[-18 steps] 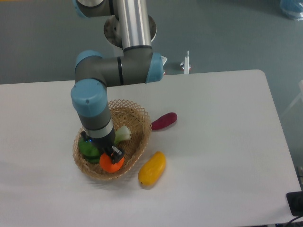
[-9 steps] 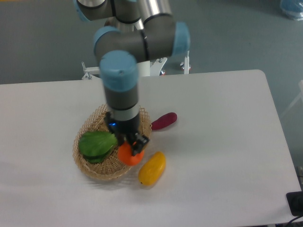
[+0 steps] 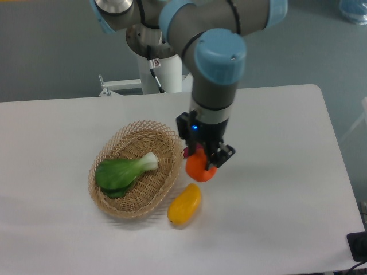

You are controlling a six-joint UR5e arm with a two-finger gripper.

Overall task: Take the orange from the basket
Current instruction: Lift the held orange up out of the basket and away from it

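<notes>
While the pincer (image 3: 204,162) grips the orange (image 3: 199,167), the fruit hangs outside the basket (image 3: 166,143), just past its right rim, above the bench (image 3: 275,189). Greens (image 3: 121,172) lie in the basket; a mango (image 3: 184,204) lies beside it.

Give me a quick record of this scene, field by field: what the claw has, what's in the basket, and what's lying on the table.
claw: claw shut on the orange, held outside the basket, above the table
basket: basket on the white table, left of the claw
basket contents: one leafy green vegetable; no orange inside
on table: yellow mango-shaped fruit just right of the basket's rim
partly hidden: a dark red item behind the claw, too covered to identify
</notes>
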